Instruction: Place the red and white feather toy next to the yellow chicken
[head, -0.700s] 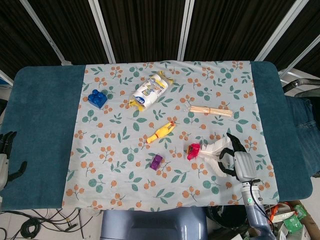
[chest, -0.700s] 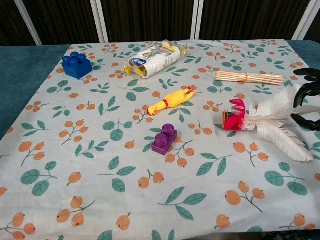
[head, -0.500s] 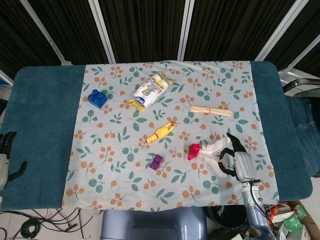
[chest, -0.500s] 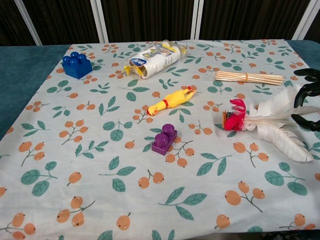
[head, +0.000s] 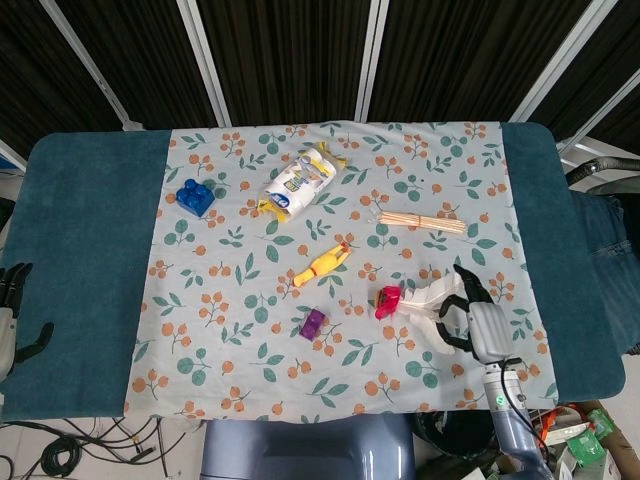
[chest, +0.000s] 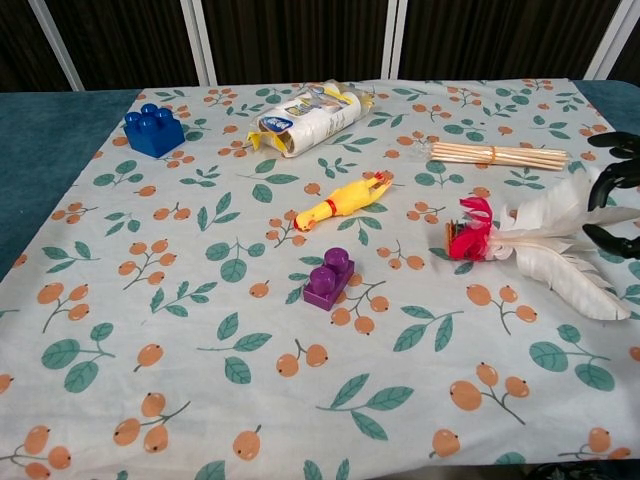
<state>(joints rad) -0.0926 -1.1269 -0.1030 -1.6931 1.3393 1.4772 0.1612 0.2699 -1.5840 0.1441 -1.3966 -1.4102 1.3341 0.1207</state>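
Curling around the feather toy's (head: 415, 300) white plumes, right hand (head: 470, 322) fingers, grasping.

A teal-covered table (head: 80, 230) under a floral cloth (head: 230, 330) stands before dark panels (head: 290, 55) with white bars.

No legible text in either view, printed snack bag (head: 300, 181) at 12 o'clock on the counter (head: 80, 230), blue label patch, lettering too small to read
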